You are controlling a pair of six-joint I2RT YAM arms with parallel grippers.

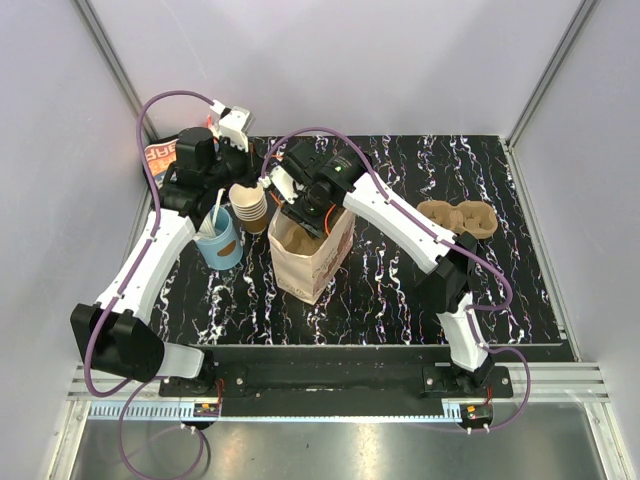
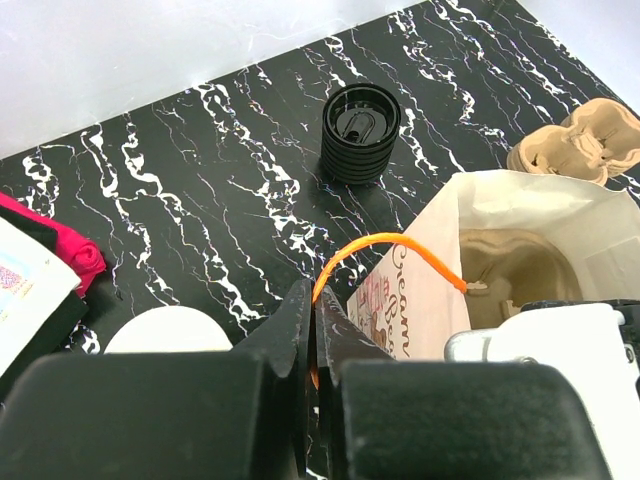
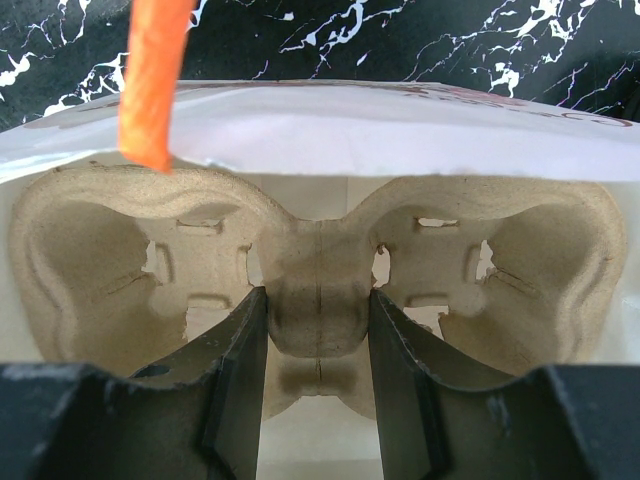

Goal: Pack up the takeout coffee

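Note:
The takeout coffee is out of view. A brown paper bag (image 1: 310, 255) stands open in the middle of the table, white inside (image 2: 530, 205). My left gripper (image 2: 318, 300) is shut on the bag's orange handle (image 2: 400, 245), which arches up from the bag's left rim. My right gripper (image 3: 318, 300) reaches down into the bag (image 1: 305, 222). Its fingers are shut on the raised middle ridge of a pulp cup tray (image 3: 320, 250) that sits inside the bag, both of its holes empty. The same orange handle (image 3: 150, 80) hangs at the top left of the right wrist view.
A second pulp cup tray (image 1: 458, 217) lies at the right of the table. A stack of lidless brown cups (image 1: 248, 205) and a blue cup with white sticks (image 1: 220, 242) stand left of the bag. A stack of black lids (image 2: 360, 135) stands behind it. Red printed packets (image 1: 160, 155) lie far left.

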